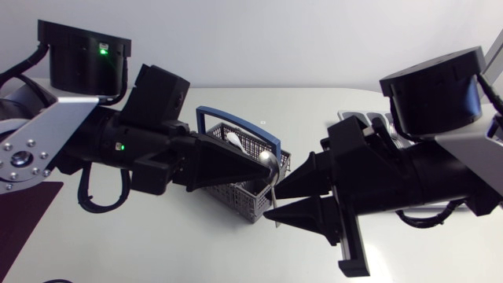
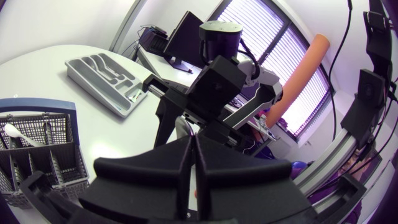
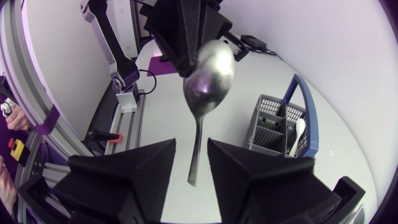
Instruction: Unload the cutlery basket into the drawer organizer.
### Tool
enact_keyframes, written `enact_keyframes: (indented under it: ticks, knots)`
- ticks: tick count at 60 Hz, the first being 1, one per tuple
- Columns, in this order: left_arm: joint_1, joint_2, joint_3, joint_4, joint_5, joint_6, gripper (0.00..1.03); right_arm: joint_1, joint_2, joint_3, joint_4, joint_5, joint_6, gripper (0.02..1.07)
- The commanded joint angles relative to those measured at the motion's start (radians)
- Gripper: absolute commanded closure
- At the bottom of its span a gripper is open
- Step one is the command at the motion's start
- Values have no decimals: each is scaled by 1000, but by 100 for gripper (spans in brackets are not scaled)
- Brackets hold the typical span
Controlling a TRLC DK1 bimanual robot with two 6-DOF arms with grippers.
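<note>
L tool (image 1: 261, 163) pressed together, pinching spoon (image 3: 210, 74) at bowl edge, in the air near basket (image 1: 253, 206). Handle hangs btw spread fingers of R tool (image 3: 191, 146), gap either side. White spoon (image 2: 18, 134) in basket. Organizer (image 2: 106, 74) on surface (image 1: 157, 236), well apart.

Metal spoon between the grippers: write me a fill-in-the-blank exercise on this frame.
The left gripper is shut on the metal spoon at its ____ end.
The spoon's handle hangs between the right gripper's ____ fingers.
The other spoon, lying in the basket, is ____ in colour.
Missing: bowl; open; white.
</note>
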Motion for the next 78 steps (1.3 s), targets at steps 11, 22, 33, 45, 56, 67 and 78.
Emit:
enact_keyframes:
  ticks: [11,22,33,45,56,67,78]
  knots:
    - [-12,19,25,-6,-6,24,100,1,-10,-10,-29,-25,-19,100]
    - [-6,0,20,-14,-6,29,88,9,-11,-18,-43,-11,-13,101]
    - [11,-21,42,-22,-35,29,50,12,-10,-25,-65,33,-7,101]
    - [38,-24,111,-63,-214,86,23,-11,-51,-59,-103,128,-14,101]
    - [34,28,166,-176,-526,208,20,-194,-117,-101,-154,223,-114,101]
    - [-8,29,134,-218,-765,322,20,-496,-159,-162,-183,219,-303,101]
    - [23,19,103,-219,-879,374,20,-812,-168,-199,-184,176,-537,101]
